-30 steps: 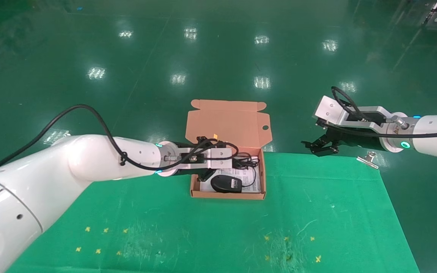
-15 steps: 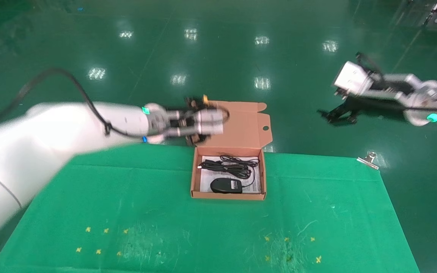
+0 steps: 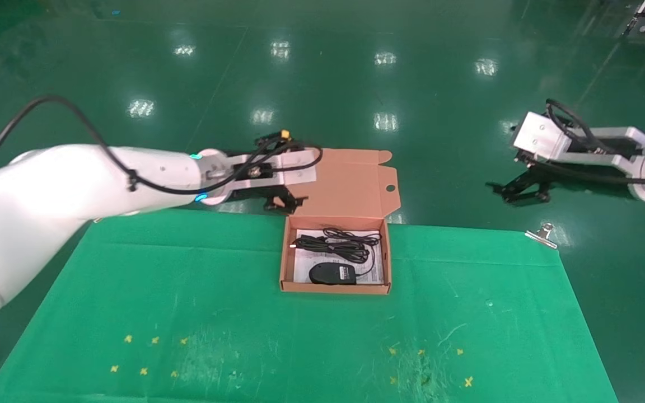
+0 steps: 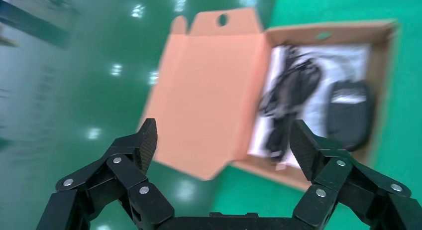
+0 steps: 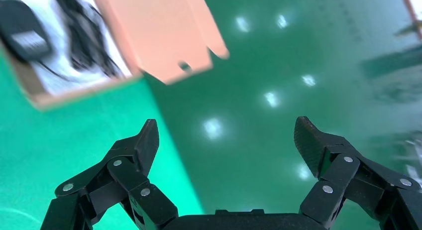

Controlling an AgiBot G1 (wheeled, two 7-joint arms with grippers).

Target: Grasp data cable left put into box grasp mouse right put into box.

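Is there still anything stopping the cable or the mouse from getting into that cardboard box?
Nothing visible. The data cable and mouse already lie inside the open box. The left gripper and right gripper are open, off the table.

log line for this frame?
cable: in box | mouse: in box | left gripper: open, by lid | right gripper: open, off table

The box (image 3: 345, 184) was matt brown cardboard, lined with white printed paper. The mouse (image 3: 332, 273) looked like smooth black plastic. The surface (image 3: 233, 313) wore scuffed green cloth; the floor (image 3: 322, 73) was glossy.
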